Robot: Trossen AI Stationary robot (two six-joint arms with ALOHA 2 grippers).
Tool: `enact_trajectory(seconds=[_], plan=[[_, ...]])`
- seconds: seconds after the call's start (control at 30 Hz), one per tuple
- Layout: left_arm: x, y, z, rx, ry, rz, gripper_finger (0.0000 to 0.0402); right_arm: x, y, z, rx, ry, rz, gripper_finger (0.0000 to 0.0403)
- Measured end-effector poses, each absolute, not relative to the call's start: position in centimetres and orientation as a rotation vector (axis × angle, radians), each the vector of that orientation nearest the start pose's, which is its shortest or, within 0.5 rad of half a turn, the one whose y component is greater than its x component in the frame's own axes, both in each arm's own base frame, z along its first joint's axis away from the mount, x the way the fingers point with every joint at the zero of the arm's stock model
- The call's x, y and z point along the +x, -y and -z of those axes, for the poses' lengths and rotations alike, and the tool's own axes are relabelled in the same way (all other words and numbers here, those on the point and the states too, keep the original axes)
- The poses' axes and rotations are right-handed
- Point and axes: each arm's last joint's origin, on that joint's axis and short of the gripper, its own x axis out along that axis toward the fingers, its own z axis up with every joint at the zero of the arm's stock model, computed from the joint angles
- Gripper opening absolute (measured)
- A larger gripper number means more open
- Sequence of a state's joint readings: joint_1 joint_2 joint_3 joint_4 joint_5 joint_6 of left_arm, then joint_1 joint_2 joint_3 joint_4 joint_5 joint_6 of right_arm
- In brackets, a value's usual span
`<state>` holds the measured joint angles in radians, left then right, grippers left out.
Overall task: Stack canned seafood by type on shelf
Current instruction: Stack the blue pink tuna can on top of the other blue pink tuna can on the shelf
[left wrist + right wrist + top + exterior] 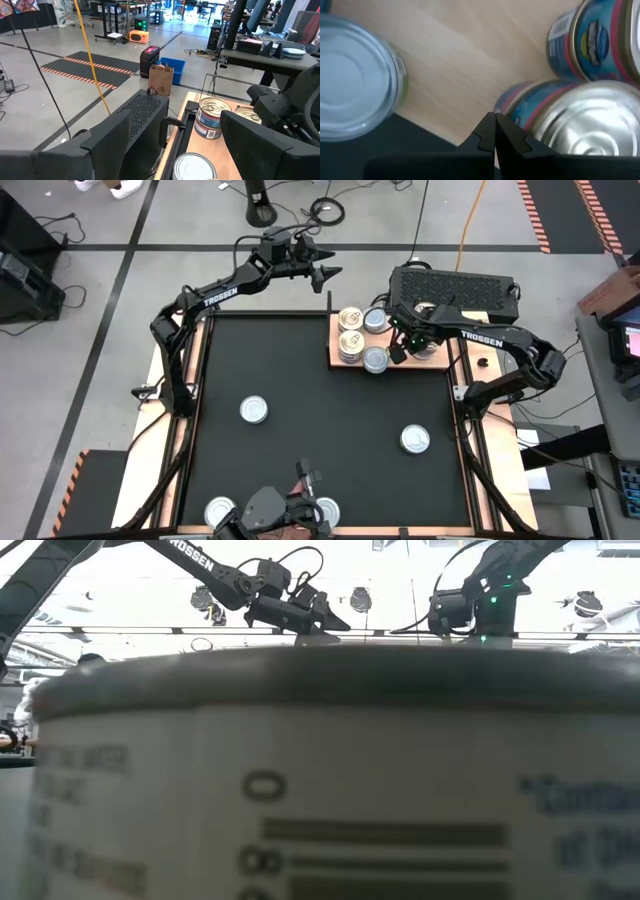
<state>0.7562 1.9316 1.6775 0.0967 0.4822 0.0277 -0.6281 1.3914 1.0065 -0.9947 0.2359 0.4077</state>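
Observation:
The shelf (410, 366) is a light wooden board at the table's far right. It carries a gold-tan topped stack of tins (350, 333), silver-topped tins (375, 360) and more tins partly hidden under my right arm. My right gripper (403, 345) hangs over the shelf's near edge, fingers shut (495, 120), beside a silver-topped tin with a blue and pink label (570, 120). My left gripper (320, 272) is open, raised beyond the table's far edge. It looks toward the shelf (217, 150) and a stack of tins (212, 117). Several loose tins (254, 410) (415, 439) rest flat on the black mat. My right gripper's shut fingertips (507, 131) stand right beside the labelled side wall (517, 107) of the silver-topped tin, coming from above. Whether they touch it, I cannot tell.
A black ventilated box (455, 285) sits just behind the shelf. Two more tins (220, 512) (325, 510) stand at the near edge, and one of them (300, 770) fills most of the low view. Narrow wooden strips border the mat. Cables run over the floor beyond.

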Motion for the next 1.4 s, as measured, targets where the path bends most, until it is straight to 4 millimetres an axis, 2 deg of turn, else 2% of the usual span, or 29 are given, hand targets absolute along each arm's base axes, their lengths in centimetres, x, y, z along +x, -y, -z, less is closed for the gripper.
enact_trajectory(seconds=[0.23, 0.3, 0.43, 0.57, 0.63, 0.83, 0.97, 1.13, 1.4], plan=[[34.2, -30.4, -33.2, -0.079, -0.13, -0.273, 0.0306, 18.8, 14.5, -23.6, 0.61, -1.238, 1.012, 0.0], [34.2, -30.4, -33.2, -0.079, -0.13, -0.273, 0.0306, 19.2, 14.4, -24.5, 0.604, -1.201, 0.999, 0.0], [34.2, -30.4, -33.2, -0.087, -0.129, -0.273, 0.0306, 20.1, 15.1, -27.7, 0.552, -1.085, 0.959, 0.0], [34.2, -30.4, -33.2, -0.131, -0.124, -0.276, 0.0306, 20.7, 17.9, -29.7, 0.543, -1.01, 0.908, 0.0], [34.2, -30.5, -33.2, -0.165, -0.119, -0.278, 0.0306, 21.1, 19.9, -29.6, 0.558, -1.013, 0.882, 0.0], [34.2, -30.4, -33.1, -0.249, -0.119, -0.284, 0.0306, 23.1, 26.5, -27.4, 0.614, -1.075, 0.818, 0.0], [34.1, -30.4, -32.9, -0.269, -0.144, -0.286, 0.0306, 24.5, 29.3, -26.2, 0.608, -1.128, 0.794, 0.0], [34.1, -30.4, -32.8, -0.277, -0.156, -0.291, 0.0306, 26.2, 31.0, -24.9, 0.644, -1.137, 0.687, 0.0], [34.0, -30.4, -32.8, -0.276, -0.155, -0.298, 0.0306, 26.4, 31.0, -24.7, 0.65, -1.157, 0.638, 0.0]])
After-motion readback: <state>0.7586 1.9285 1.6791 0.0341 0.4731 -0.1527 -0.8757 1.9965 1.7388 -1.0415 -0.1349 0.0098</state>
